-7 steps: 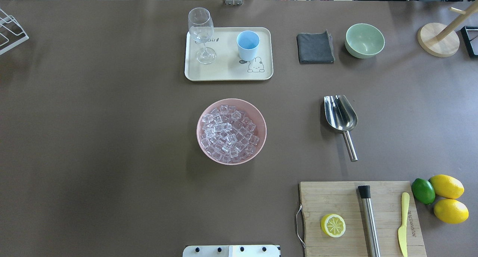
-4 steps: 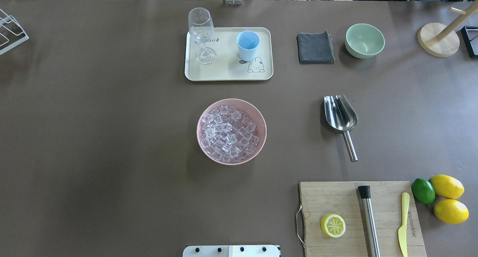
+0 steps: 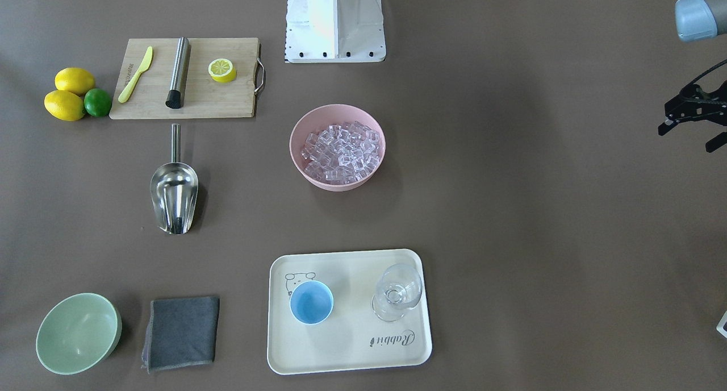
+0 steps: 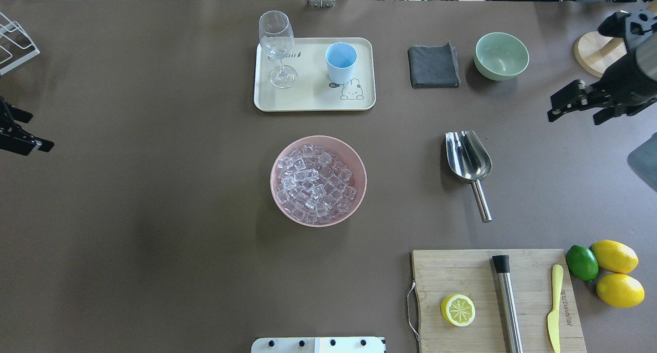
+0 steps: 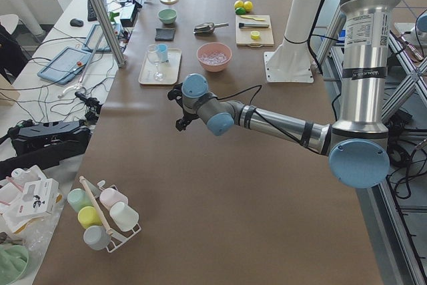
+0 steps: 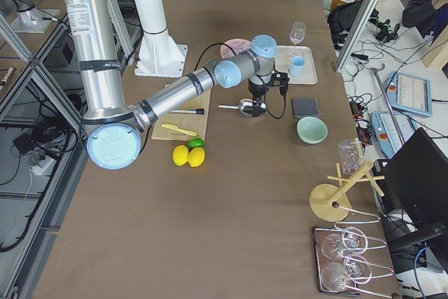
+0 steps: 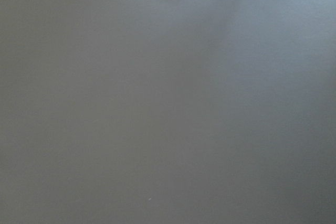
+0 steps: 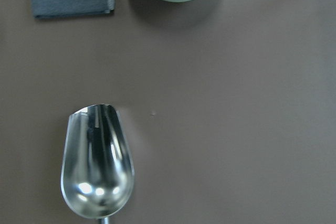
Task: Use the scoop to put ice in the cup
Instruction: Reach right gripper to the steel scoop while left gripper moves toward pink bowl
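The steel scoop [image 4: 468, 158] lies on the table right of centre, handle toward me; it also shows in the right wrist view [image 8: 97, 166]. Clear ice cubes [image 4: 315, 181] fill a pink bowl [image 4: 359, 160] at the centre. The light-blue cup [image 4: 341, 60] stands upright on a cream tray [image 4: 313, 100] at the back, and looks empty in the front view [image 3: 311, 302]. My right gripper [image 4: 575, 118] is open and empty, high up to the right of the scoop. My left gripper [image 4: 28, 135] is open and empty at the far left edge.
A stemmed glass [image 4: 277, 40] shares the tray. A grey cloth [image 4: 433, 65] and a green bowl [image 4: 501, 55] sit behind the scoop. A cutting board [image 4: 462, 271] with a lemon half, steel cylinder [image 4: 507, 301] and yellow knife lies front right, with whole lemons and a lime beside it.
Both arms have come into the overhead view, the left at the left edge and the right at the right edge. Nothing on the table has moved.
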Available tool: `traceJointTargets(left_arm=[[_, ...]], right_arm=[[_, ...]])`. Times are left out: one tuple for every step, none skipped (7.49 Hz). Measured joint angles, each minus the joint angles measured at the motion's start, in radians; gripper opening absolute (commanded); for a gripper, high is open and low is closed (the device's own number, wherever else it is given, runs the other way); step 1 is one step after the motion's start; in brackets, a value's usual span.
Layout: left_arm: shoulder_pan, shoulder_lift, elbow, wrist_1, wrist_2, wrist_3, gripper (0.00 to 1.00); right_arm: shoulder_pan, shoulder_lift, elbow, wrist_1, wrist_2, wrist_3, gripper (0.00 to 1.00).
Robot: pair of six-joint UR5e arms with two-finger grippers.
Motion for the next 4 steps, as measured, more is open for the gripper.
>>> traceJointTargets(left_arm=[[0.076, -0.002, 0.005, -0.108, 0.002, 0.001, 0.98], [0.134, -0.015, 0.011, -0.195, 0.003, 0.001, 0.98], [0.174, -0.051, 0.036, -0.260, 0.004, 0.002, 0.98], [0.211, -0.101, 0.075, -0.322, 0.004, 0.004, 0.98]], right_arm=[[-0.080, 0.033, 0.015, 0.002, -0.012, 0.059, 0.99], [-0.150, 0.050, 0.023, 0.004, -0.042, 0.086, 0.99], [-0.208, 0.056, 0.024, 0.005, -0.082, 0.106, 0.98], [-0.261, 0.056, 0.023, 0.006, -0.118, 0.134, 0.97]])
